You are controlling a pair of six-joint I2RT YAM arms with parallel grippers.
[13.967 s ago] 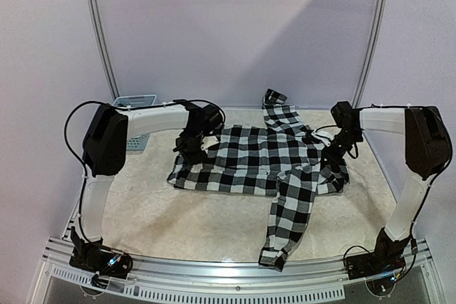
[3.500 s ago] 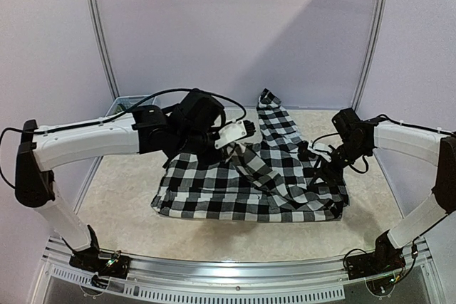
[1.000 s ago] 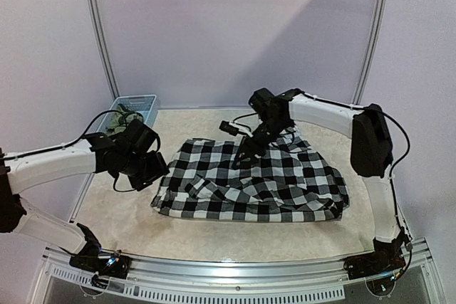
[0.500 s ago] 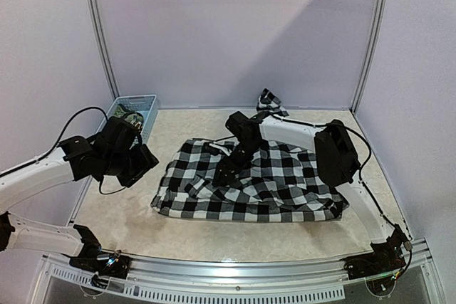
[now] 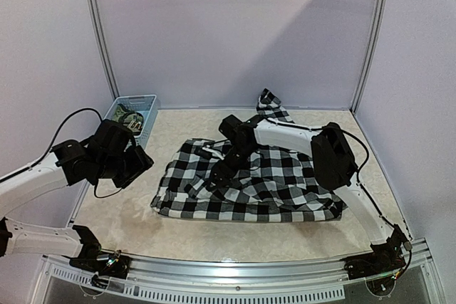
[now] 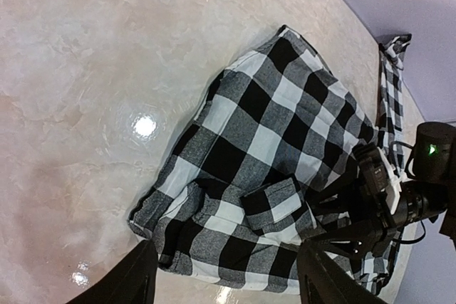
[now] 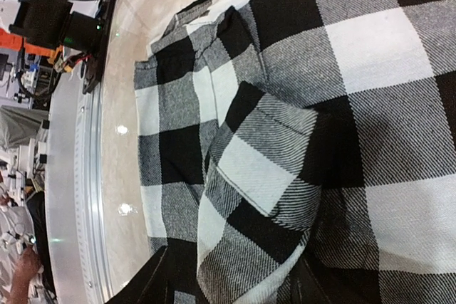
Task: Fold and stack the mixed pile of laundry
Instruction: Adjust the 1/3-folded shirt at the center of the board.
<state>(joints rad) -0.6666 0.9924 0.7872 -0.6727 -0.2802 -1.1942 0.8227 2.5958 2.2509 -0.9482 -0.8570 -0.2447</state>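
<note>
- Left fingers: we count two, standing wide apart with nothing between them.
- We find the left gripper hanging over bare table, off the left edge of the shirt and clear of it.
- Right fingers: two again, apart, set either side of a raised fold of checked cloth. We cannot tell whether their tips touch it.
- We see the right gripper low over the left half of the shirt, its arm reaching across from the right side of the table.
- One shirt, checked black and white, lies in the middle of the table. It is roughly folded into a wide block, and its edges are rumpled.
- One sleeve sticks out from the far side of that block, toward the back wall.
- The other sleeve's end shows on the left part of the shirt, just beside the right gripper.
- One basket, a light blue lattice, stands in the far left corner of the table, apart from the shirt.
- One olive garment lies bunched inside that basket. It is too small in our view to tell more.
- Two glints of light sit on the table near the shirt's left edge in the left wrist view.
</note>
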